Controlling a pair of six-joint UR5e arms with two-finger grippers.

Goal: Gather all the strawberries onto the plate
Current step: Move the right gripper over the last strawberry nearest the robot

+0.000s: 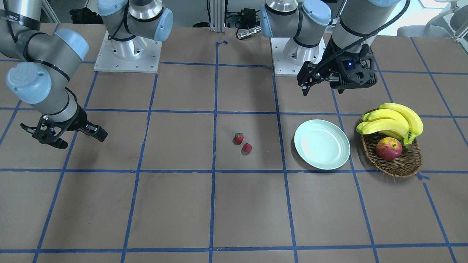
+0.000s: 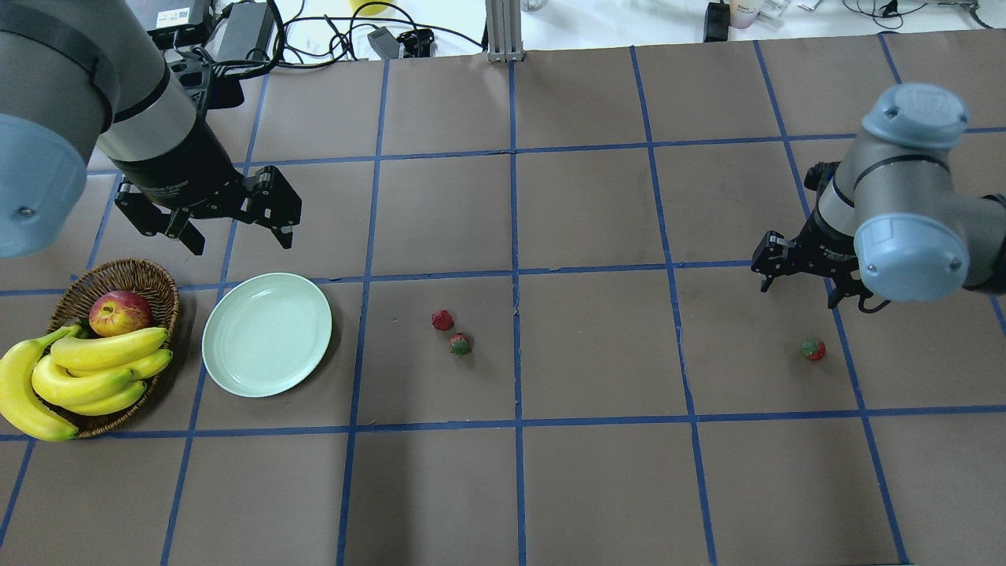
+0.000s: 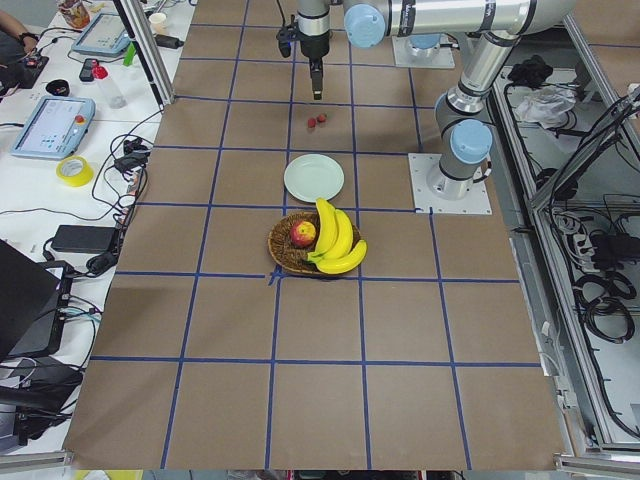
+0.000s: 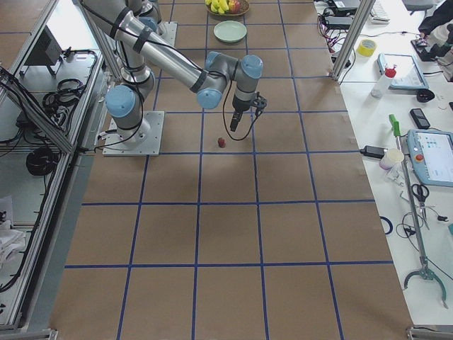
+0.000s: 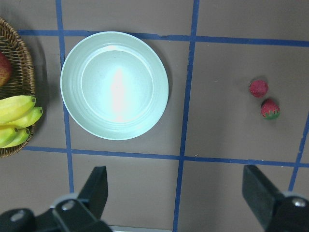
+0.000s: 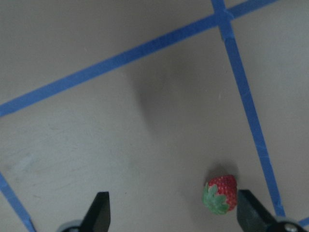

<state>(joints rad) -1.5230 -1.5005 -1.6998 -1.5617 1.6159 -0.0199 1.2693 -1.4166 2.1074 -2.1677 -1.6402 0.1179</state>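
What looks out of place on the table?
One strawberry sits alone by the right gripper, far from the other two strawberries, which lie together. The plate is empty. Nothing looks spilled or broken.

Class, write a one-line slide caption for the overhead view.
Three strawberries lie on the table, none yet on the green plate; left gripper and right gripper hover open.
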